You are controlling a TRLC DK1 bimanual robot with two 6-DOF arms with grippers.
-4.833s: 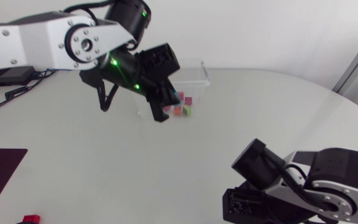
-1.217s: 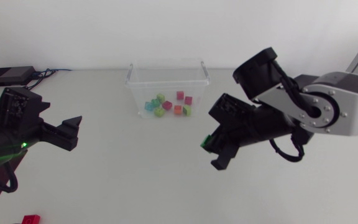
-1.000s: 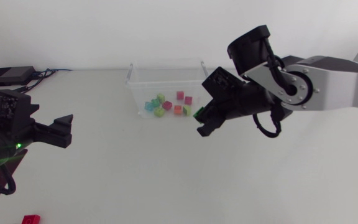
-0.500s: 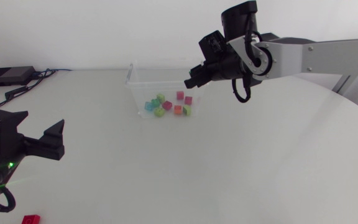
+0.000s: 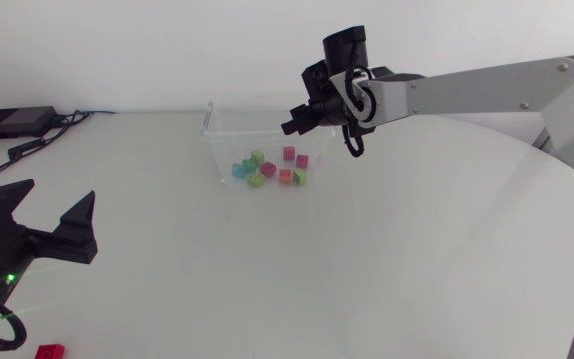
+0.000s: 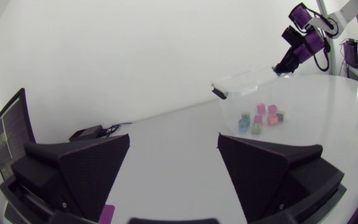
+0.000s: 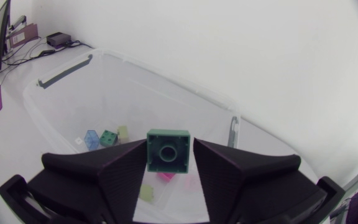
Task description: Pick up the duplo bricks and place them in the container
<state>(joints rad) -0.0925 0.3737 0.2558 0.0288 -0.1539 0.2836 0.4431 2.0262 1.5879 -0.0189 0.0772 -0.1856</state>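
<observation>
My right tool (image 7: 169, 158) grasps a green duplo brick (image 7: 168, 148) by its flat sides above the clear container (image 7: 64, 71), where other bricks (image 7: 108, 138) lie; it looks light, rigid and smooth, perhaps slippery, so opposite flat faces suit best; my left tool (image 6: 174, 138) hangs released over the desk (image 6: 166, 124).

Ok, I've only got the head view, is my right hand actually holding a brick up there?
Observer: Yes, the right wrist view shows a green duplo brick clamped between the right hand's fingers.
Operator: Over the opening, or outside it?
Observer: Over it; the container's floor lies beneath the brick.
Operator: What's under it?
Observer: A pink brick shows just below it on the floor, with a blue brick off to one side.
</observation>
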